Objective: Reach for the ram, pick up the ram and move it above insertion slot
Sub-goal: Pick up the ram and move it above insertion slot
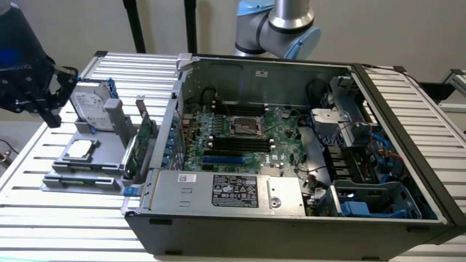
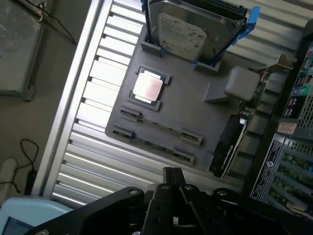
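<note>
Green and thin, sits untouched in a cradle on the grey tray [image 2: 195, 112]: the ram [image 2: 156, 147], just ahead of and beneath the gripper [image 2: 173, 174]. Hovers pinched shut, carrying nothing. Reach not underway by the look of it; pick-up and carry both left, with the insertion slot [image 1: 239, 143] well away from the gripper inside the open case [image 1: 291, 63]. Tallies: one ram surely seen, two cradles, some four black slots, one hard drive [image 2: 188, 32], one processor [image 2: 148, 86].
</note>
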Controlling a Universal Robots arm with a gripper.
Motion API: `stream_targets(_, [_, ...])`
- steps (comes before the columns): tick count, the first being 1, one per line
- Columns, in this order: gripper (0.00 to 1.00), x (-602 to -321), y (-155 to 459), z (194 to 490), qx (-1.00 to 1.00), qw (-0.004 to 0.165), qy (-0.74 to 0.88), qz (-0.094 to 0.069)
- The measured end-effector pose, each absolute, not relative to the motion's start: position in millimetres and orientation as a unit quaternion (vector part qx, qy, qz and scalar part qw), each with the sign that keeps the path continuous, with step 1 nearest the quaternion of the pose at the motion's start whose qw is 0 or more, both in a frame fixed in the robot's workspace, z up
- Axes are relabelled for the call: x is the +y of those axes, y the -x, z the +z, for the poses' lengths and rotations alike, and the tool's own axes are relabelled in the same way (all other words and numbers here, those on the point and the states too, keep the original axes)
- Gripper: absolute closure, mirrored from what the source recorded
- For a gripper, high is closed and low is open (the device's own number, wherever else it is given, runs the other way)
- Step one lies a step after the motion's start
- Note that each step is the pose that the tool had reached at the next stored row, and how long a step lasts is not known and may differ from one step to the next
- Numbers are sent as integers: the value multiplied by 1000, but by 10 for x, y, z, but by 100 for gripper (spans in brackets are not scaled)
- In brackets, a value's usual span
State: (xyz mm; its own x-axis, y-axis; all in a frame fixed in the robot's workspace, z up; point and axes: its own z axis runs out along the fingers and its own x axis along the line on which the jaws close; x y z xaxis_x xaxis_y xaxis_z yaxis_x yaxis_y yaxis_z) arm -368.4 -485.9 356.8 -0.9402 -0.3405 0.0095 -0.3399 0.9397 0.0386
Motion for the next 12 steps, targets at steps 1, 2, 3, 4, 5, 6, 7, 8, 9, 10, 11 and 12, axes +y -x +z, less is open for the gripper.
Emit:
stream_targets(1, [89, -4859, 3684, 3565, -983, 8, -182, -18])
stream_targets(2, [89, -4859, 3684, 3562, -981, 8, -191, -18])
stream_targets(3, [89, -4859, 3684, 3559, -980, 8, -199, -18])
stream_targets(4, [89, -4859, 3684, 3556, -978, 9, -209, -18])
stream_targets(5, [89, -4859, 3684, 3553, -976, 9, -218, -18])
stream_targets(6, [89, -4859, 3684, 3550, -974, 9, -227, -18])
stream_targets(7, [89, -4859, 3684, 3547, -972, 9, -235, -18])
stream_targets(8, [89, -4859, 3684, 3544, -970, 9, -244, -18])
stream_targets(9, [89, -4859, 3684, 3541, -967, 9, -253, -18])
stream_targets(10, [89, -4859, 3684, 3538, -965, 10, -262, -17])
stream_targets(11, [89, -4860, 3684, 3534, -962, 10, -271, -17])
stream_targets(12, [89, -4860, 3684, 3532, -960, 10, -279, -17])
